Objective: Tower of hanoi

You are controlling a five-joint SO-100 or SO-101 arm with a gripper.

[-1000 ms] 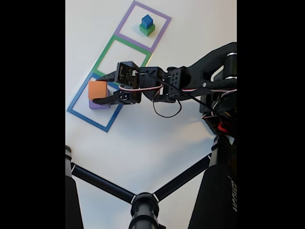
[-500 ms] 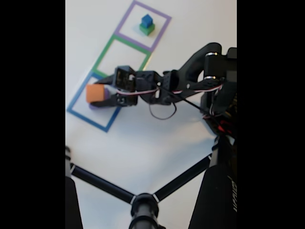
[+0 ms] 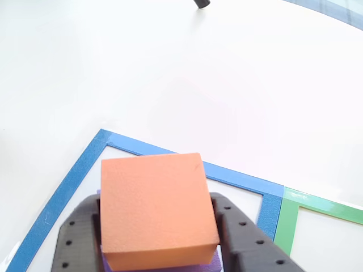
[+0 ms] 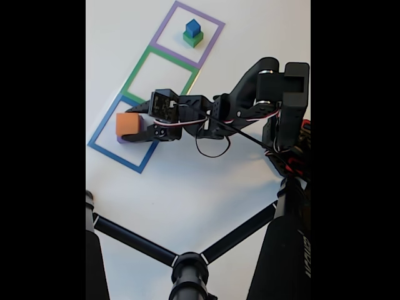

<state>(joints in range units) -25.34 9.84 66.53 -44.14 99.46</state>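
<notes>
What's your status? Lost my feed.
Gripper shut on orange block, over purple block in blue outline. Nothing in the way.

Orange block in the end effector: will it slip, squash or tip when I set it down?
The orange block looks matte and finely textured, so it probably won't slip. Its edges look crisp between the fingers, suggesting stiffness. Flat and wide, it should sit stably on the purple block.

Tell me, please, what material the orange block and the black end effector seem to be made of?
Orange block: probably foam or matte plastic; it has a dull, faintly grainy face with soft edges. End effector: likely printed hard plastic, matte black with small round holes.
</notes>
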